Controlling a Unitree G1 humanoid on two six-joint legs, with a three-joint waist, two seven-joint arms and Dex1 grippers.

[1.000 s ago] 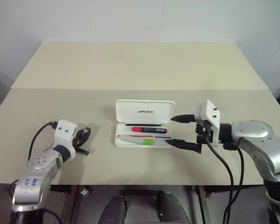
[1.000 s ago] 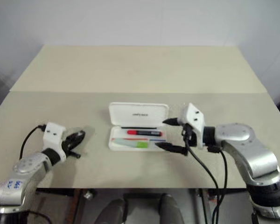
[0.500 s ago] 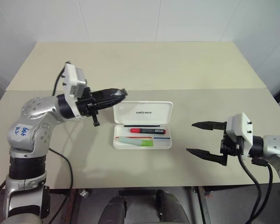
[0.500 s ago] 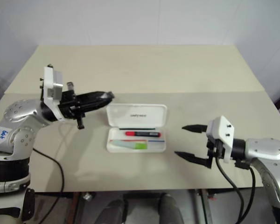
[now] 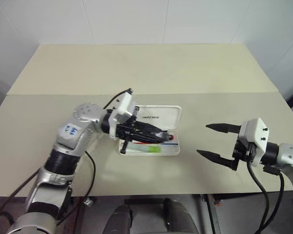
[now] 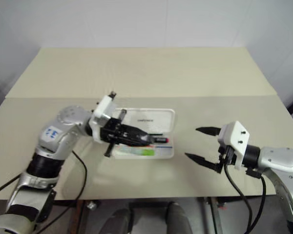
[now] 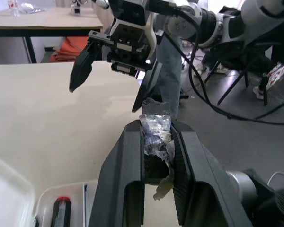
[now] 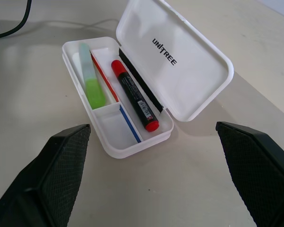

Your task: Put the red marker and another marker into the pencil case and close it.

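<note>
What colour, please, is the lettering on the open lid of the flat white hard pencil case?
Dark, nearly black, on the flat white hard pencil case; clearest in the right wrist view.

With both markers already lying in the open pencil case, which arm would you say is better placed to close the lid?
Left, probably. The left gripper already hangs over the open pencil case, beside its raised lid. The right gripper stands open well off to the side.
</note>
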